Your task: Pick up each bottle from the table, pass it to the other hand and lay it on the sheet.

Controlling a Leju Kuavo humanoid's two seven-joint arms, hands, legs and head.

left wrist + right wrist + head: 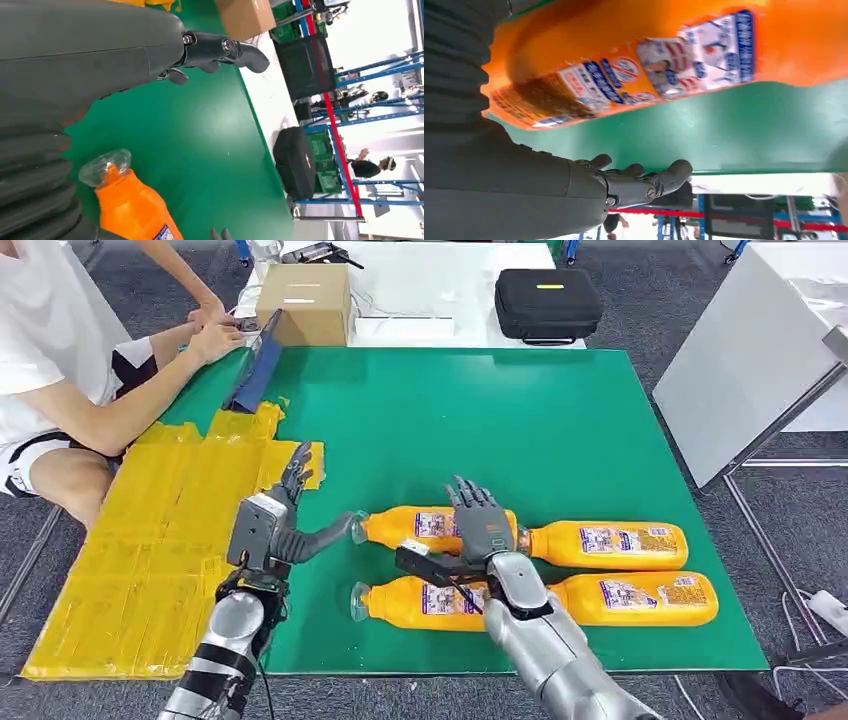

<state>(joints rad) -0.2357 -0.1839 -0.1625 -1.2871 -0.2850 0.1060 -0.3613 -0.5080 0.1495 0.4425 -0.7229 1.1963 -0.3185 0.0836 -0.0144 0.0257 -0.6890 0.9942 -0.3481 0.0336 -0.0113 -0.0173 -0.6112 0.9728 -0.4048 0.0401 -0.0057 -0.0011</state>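
Bottles (pixel 520 570), four orange ones in two rows, lie on their sides near the green counter's (pixel 480 410) near edge, with the right hand (pixel 482 523) spread empty above them and the left hand (pixel 290 520) empty, fingers apart, beside the yellow sheet (pixel 150 540).

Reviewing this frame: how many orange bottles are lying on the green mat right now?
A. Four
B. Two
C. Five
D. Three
A. The head view shows four orange bottles on the green mat, in two rows of two: far left bottle, far right bottle, near left bottle and near right bottle; none lies on the yellow sheet.
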